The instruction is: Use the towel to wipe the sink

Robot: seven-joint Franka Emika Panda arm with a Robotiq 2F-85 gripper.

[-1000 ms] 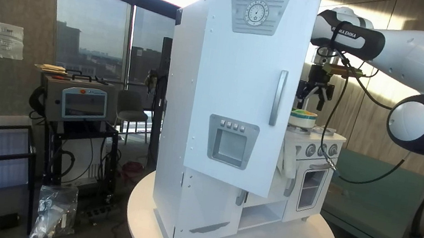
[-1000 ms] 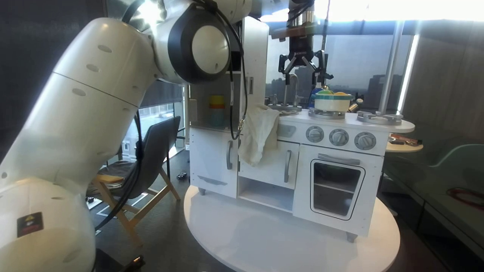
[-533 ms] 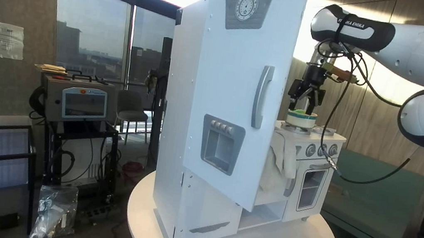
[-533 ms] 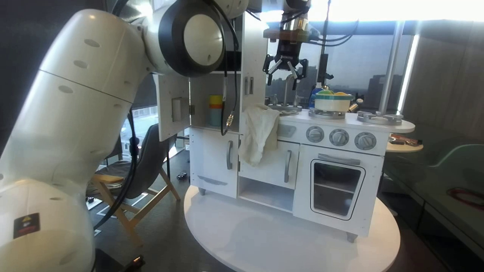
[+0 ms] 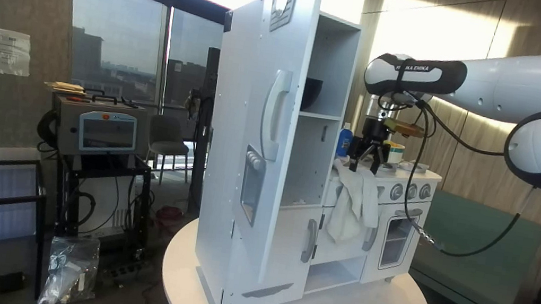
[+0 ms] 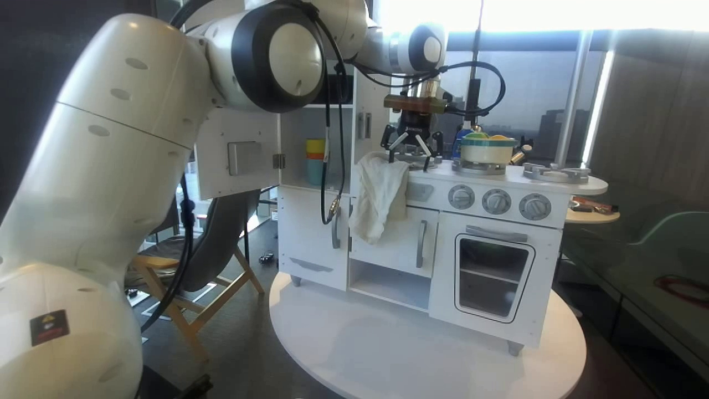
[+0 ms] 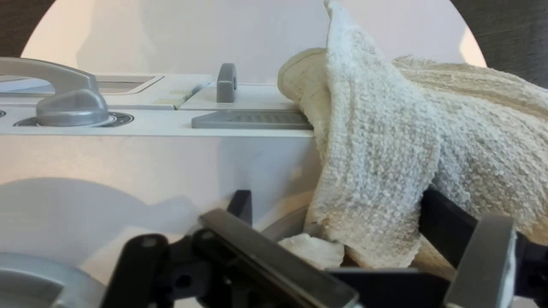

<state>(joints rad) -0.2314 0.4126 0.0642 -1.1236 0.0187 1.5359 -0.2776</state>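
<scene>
Black two-fingered claw point(image 6: 409, 164) stands wide astride a fold of draped white fabric towel point(image 7: 372, 149), best pinched deep and squarely.

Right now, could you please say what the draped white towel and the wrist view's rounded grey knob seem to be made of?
The draped white towel looks like matte woven fabric, perhaps cotton: nubby texture, soft folds. The rounded grey knob looks like satin, silver-painted plastic: smooth surface, soft sheen; painted wood remains possible.
</scene>
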